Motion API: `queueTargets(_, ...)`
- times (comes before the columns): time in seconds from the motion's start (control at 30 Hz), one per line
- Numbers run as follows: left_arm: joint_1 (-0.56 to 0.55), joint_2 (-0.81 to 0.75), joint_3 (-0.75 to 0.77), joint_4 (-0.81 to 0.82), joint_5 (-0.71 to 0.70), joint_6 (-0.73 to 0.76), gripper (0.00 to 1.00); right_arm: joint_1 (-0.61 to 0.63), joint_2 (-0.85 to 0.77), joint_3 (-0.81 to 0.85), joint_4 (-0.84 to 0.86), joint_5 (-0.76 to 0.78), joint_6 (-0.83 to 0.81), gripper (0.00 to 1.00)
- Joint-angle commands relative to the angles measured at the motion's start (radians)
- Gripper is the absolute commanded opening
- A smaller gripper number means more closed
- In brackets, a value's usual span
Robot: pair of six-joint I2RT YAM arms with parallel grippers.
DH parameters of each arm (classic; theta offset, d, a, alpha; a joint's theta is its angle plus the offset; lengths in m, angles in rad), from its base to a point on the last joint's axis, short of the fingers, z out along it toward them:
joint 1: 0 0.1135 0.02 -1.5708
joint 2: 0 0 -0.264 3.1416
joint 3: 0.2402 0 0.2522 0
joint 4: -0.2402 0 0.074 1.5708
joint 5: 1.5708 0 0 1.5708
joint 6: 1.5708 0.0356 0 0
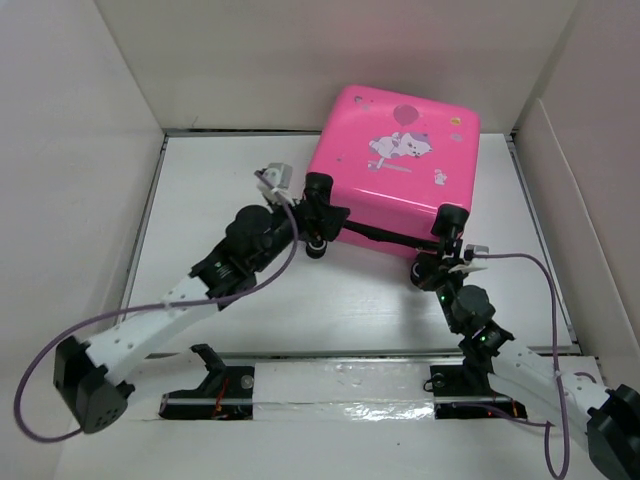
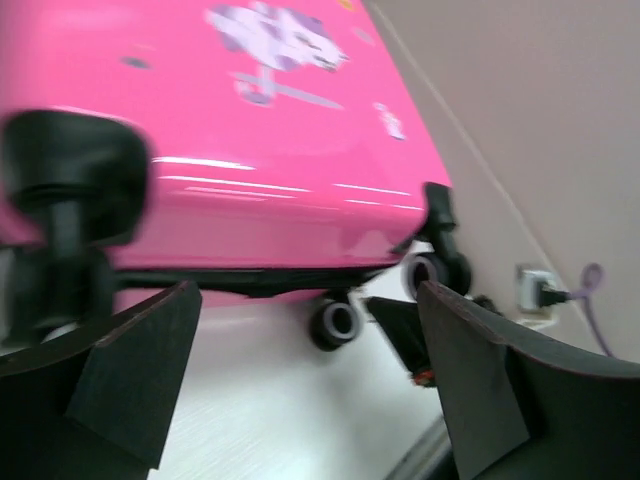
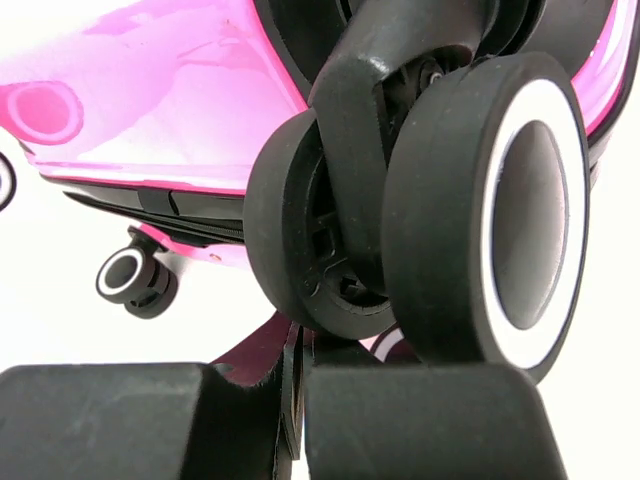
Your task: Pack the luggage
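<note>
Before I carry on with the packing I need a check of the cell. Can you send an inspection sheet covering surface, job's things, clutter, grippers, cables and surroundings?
Surface: white table, with the case on its far half.
Job's things: pink suitcase, shut, lying flat, wheels toward the arms.
Clutter: nothing seen.
Grippers: left gripper open, facing the case's wheeled edge. Right gripper shut, close by a black wheel; contact cannot be told.
Cables: purple cables, one trailing from each wrist.
Surroundings: pale walls on three sides.
</note>
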Motion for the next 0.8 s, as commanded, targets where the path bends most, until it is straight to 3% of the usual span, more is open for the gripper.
queueTargets(0.0,0.066,-0.101,-0.054,-0.256,-0.246,0.054,0.90,0.009,-0.040,0.015,0.048,-0.113,0.009,0.00)
queueTargets(0.2,0.100,0.087,0.056,-0.413,-0.282,0.091,0.97,0.009,-0.014,0.021,0.063,-0.139,-0.005,0.00)
queueTargets(0.33,0.114,0.178,0.094,-0.345,-0.225,0.134,0.98,0.009,-0.016,0.033,0.054,-0.159,-0.017,0.00)
queueTargets(0.4,0.125,0.207,0.097,-0.268,-0.172,0.165,0.97,0.009,-0.025,0.030,0.042,-0.166,-0.022,0.00)
queueTargets(0.5,0.125,0.288,0.168,-0.306,-0.177,0.176,0.89,0.000,-0.037,0.027,0.036,-0.171,-0.025,0.00)
queueTargets(0.57,0.136,0.319,0.189,-0.305,-0.188,0.189,0.61,0.000,-0.045,0.032,0.023,-0.183,-0.028,0.00)
queueTargets(0.6,0.148,0.343,0.194,-0.288,-0.172,0.200,0.41,0.000,-0.043,0.035,0.020,-0.188,-0.029,0.00)
queueTargets(0.63,0.148,0.359,0.205,-0.278,-0.147,0.203,0.15,0.000,-0.033,0.041,0.023,-0.202,-0.032,0.00)
queueTargets(0.7,0.148,0.366,0.209,-0.256,-0.113,0.202,0.00,0.000,-0.010,0.044,0.037,-0.219,-0.038,0.00)
queueTargets(0.77,0.148,0.366,0.214,-0.225,-0.060,0.206,0.00,0.000,0.047,0.053,0.060,-0.235,-0.043,0.00)
